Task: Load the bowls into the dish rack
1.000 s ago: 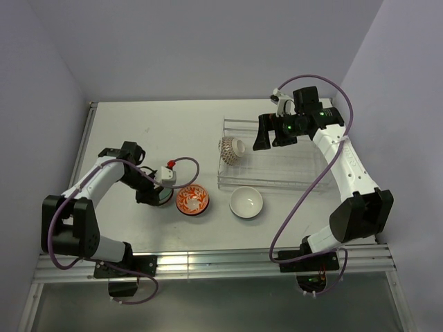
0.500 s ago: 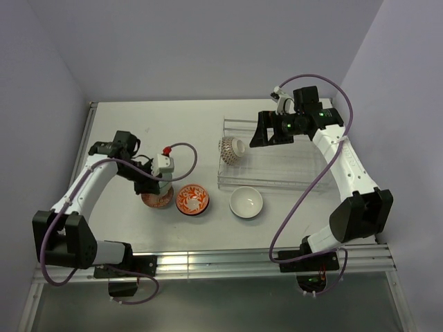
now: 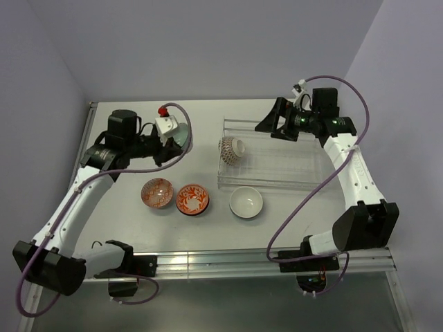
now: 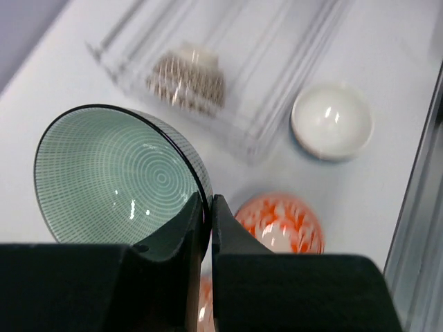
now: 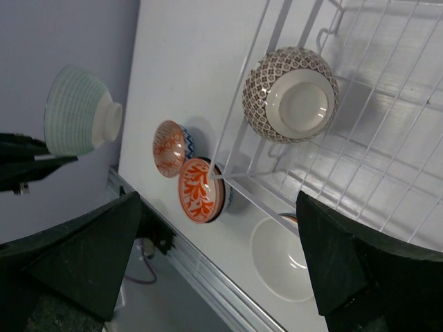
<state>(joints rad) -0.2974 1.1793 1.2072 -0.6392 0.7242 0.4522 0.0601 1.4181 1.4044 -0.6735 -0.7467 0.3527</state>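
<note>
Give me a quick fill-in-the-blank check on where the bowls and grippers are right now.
1. The left gripper pinches the pale green bowl by its ____.
2. Inside the dish rack sits only ____ bowl, the brown-patterned bowl.
3. On the table lie ____ bowls: the white bowl and two orange-patterned bowls.
4. The right gripper holds nothing, and its jaws are ____.

Missing words: rim; one; three; open.

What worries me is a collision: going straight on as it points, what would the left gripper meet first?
Likely the silvery wire dish rack, near the brown-patterned ceramic bowl inside it; depth unclear.
</note>
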